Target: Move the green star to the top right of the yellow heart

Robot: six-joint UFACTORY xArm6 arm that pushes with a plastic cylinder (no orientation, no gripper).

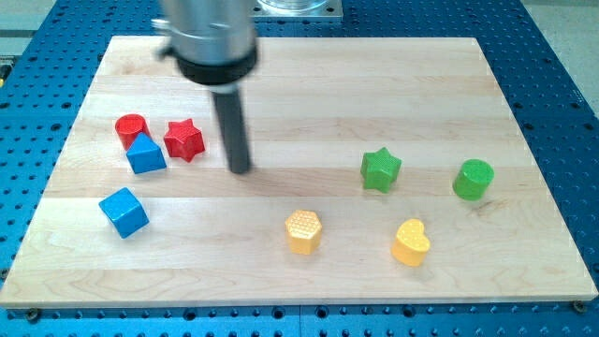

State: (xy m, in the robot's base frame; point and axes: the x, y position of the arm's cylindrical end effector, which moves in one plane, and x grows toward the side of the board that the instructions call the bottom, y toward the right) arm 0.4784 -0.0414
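Wood board (281, 94): pale planks on a blue perforated table (562, 75), carrying eight small blocks.
Rod: dark and upright, hanging from a grey collar at the far left-centre; my tip (240, 171) moves over bare wood, touching no block.
Pincer: the arm carries none, only the plain rod, so nothing spreads or pinches.
Green star (381, 169): right of centre, well to the right of my tip, with open wood between the two.
Yellow heart (411, 242): nearer than the star and slightly to its right, close to it but apart.
Green cylinder (474, 179): right of the star, level with it, sitting far-right of the heart.
Yellow hexagon (303, 231): near, left of the heart, nearer and to the right of my tip.
Red star (183, 139): just left of the rod, closest block to it.
Red cylinder (132, 128): far left, beside the red star.
Blue blocks: one (146, 154) touching the red cylinder's near side; a blue cube (124, 212) nearer still, standing alone.
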